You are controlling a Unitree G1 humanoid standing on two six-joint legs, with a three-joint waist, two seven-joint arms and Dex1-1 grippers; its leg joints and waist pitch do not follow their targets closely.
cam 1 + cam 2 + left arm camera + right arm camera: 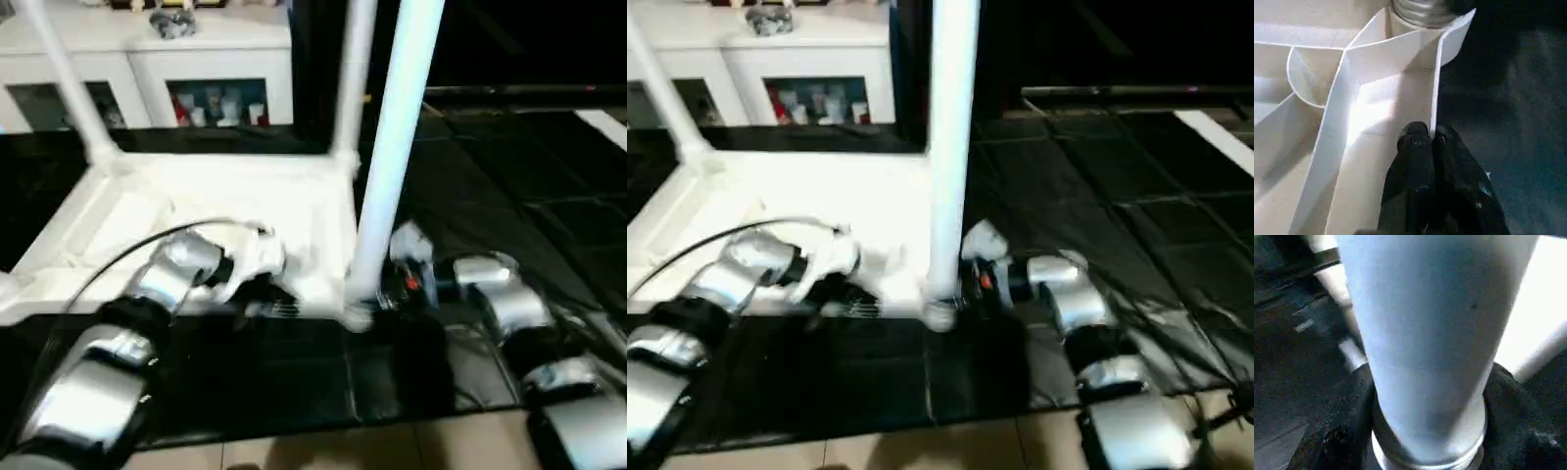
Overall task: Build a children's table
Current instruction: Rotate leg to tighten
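The left pincer (1431, 139) is pinching together on the thin upright rim of the upturned table top (235, 211), its black fingers (1413, 161) lying on either side of the wall by the near right corner. That silver forearm is reaching in low from the left, wrist bent inward over the ribbed underside. The right pincer (387, 289) is standing apart around the base of the near leg (397, 147), one dark finger (1352, 406) on each side of the shaft, with the forearm stretching in level from the right and the wrist turned toward the leg. The leg is rising upright out of the top's near right corner socket. Two more legs (69, 83) are standing at the far corners. The top is lying upside down on the black-covered work table (509, 196), in front of a white cabinet (211, 59).
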